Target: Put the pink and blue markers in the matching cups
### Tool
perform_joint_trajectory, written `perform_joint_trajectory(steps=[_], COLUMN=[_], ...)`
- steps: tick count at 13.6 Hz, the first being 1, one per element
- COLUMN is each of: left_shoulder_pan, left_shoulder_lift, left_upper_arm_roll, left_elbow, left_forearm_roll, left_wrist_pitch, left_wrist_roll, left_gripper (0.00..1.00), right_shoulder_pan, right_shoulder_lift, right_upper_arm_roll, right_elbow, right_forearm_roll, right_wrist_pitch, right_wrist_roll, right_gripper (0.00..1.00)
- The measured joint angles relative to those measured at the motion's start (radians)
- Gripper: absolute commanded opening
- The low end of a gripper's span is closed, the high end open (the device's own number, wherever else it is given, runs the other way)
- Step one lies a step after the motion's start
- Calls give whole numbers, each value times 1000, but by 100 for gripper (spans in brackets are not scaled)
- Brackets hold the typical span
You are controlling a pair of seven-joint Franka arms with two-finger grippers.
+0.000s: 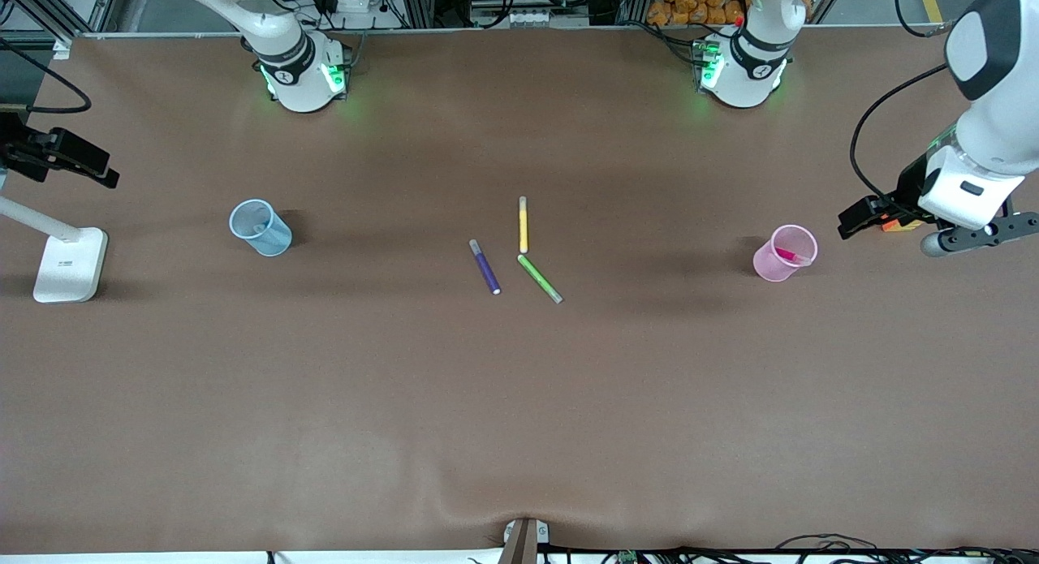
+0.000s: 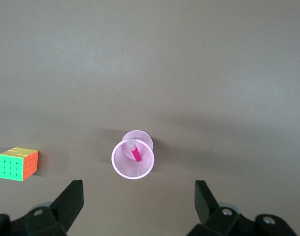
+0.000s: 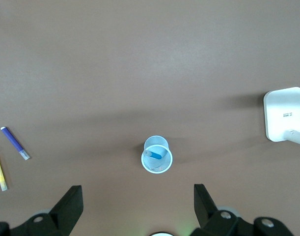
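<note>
Left tool (image 2: 135, 206): fingers spread apart, holding nothing, hanging over the left arm's end of the tabletop (image 1: 519, 402) with the pink cup (image 2: 133, 161) in its wrist view. Right tool (image 3: 135, 206): fingers likewise apart and empty, up at the right arm's end of the tabletop, the blue cup (image 3: 157, 160) in its wrist view. Pink marker (image 2: 135, 152): one, standing tilted inside the pink cup, pale end up. Blue marker (image 3: 154, 154): one, lying slanted inside the blue cup. Cups: two, one pink, one blue, well apart, each toward its own arm's end. We judge the task's placing step complete on both sides, with each marker in the cup of its colour; what remains, as we read it, is only for both arms to draw clear and rest, with care not to knock the light cups. Other markers: three, loose at mid-tabletop between the cups, namely one yellow marker (image 1: 523, 225), one green marker (image 1: 540, 278) just beside the yellow one's nearer end, and one purple marker (image 1: 485, 268) alongside; none of these belongs in a cup. Colour cube (image 2: 18, 163): one, near the pink cup. White lamp base (image 1: 71, 264): one, at the right arm's end.
</note>
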Motion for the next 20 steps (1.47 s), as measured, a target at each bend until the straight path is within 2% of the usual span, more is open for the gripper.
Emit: perform_joint_trajectory(steps=[4, 13, 17, 20], left_shoulder_pan=[0, -1, 2, 9], left_shoulder_lift=[1, 1, 1, 2], left_upper_arm_roll=[-1, -20, -18, -12], left_elbow=[55, 134, 200, 232], left_forearm_roll=[-39, -42, 27, 37], left_wrist_pitch=[-71, -186, -230, -241], left_wrist_roll=[0, 16, 106, 141], left_gripper=[100, 100, 100, 100], right_shoulder_pan=[0, 0, 0, 0], right_shoulder_lift=[0, 0, 0, 0], right_upper_arm_roll=[0, 0, 0, 0], right_elbow=[0, 0, 0, 0], right_forearm_roll=[0, 0, 0, 0], right_wrist_pitch=[0, 0, 0, 0], right_wrist_roll=[0, 0, 0, 0], right_gripper=[100, 100, 100, 100])
